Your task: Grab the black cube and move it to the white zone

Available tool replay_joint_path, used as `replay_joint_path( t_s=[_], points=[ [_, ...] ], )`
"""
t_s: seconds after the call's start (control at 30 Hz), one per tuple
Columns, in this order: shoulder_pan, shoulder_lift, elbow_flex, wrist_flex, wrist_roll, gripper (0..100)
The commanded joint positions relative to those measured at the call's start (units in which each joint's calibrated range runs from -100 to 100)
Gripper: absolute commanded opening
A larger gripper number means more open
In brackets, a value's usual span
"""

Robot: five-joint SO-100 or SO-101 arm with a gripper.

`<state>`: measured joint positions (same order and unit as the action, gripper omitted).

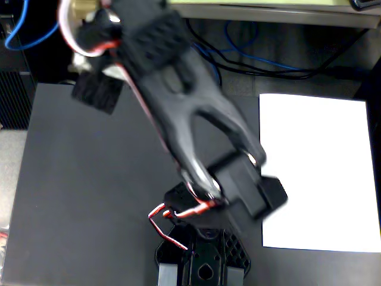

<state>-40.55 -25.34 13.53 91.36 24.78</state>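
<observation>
The fixed view looks down on a blurred black arm that reaches from its base [199, 262] up to the far left. Its gripper [102, 76] points down at the table's far-left corner. The black cube [95, 94], a coarse dark block, hangs tilted right under the gripper and overlaps the table's back edge. The gripper looks shut on the cube, though the arm hides most of the fingers. The white zone [321, 167], a large sheet of paper, lies on the right side of the table, far from the cube.
The dark grey table [77, 196] fills the left and middle. Blue and black cables [250, 56] run behind its back edge. Red and white wires [172, 217] loop near the arm's base. The arm's shoulder block [265, 196] overhangs the paper's left edge.
</observation>
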Motion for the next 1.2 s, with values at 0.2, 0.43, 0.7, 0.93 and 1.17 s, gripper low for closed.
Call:
replay_joint_path(
  t_s=[0.2,0.43,0.7,0.93,1.17],
  points=[
    [38.6,-13.8,-1.5,0.8,-9.3,1],
    [61.1,-20.4,-0.6,0.7,-9.9,1],
    [70.7,-20.0,19.5,-16.3,-9.1,1],
    [71.4,15.1,22.3,-25.4,-7.1,1],
    [71.5,31.6,22.4,-21.4,0.0,1]
  ],
)
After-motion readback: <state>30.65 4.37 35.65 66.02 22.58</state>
